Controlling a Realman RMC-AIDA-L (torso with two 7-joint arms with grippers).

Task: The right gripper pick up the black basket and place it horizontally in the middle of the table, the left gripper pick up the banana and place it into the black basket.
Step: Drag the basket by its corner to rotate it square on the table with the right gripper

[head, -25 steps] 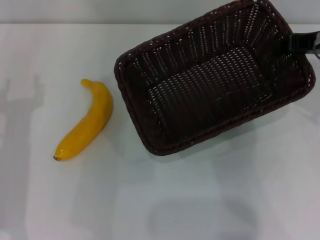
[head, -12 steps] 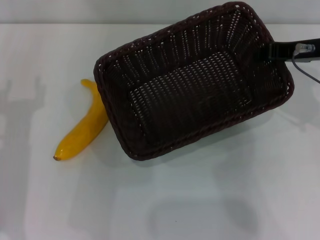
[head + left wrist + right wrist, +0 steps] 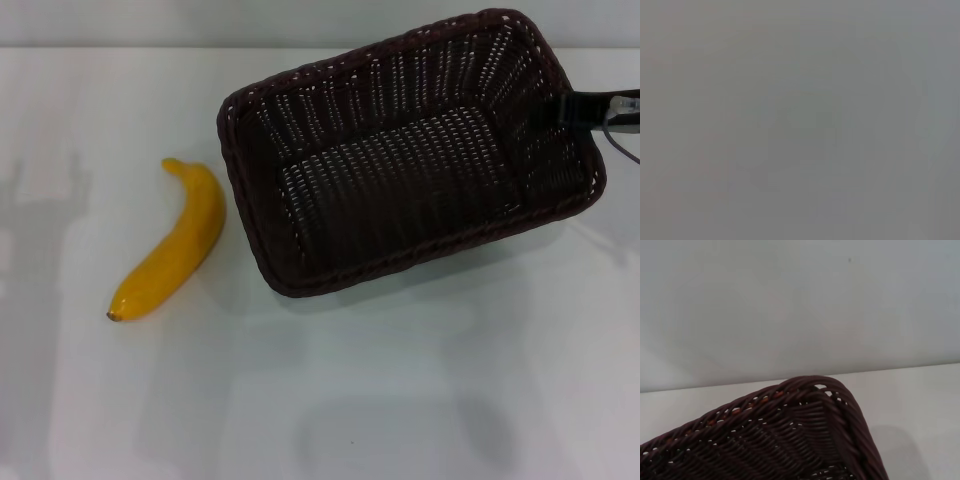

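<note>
While the black basket (image 3: 415,150) sits skewed across the far right of the white counter (image 3: 400,400), you see its woven floor with nothing in it. The banana (image 3: 172,243) lies apart on the counter off the basket's left end, stem pointing away from the robot. Your right tool (image 3: 575,108) reaches in from the right edge and is clamped on the basket's right-hand rim. The right wrist view shows a basket corner (image 3: 810,390) against a pale wall. The left tool is out of sight.
</note>
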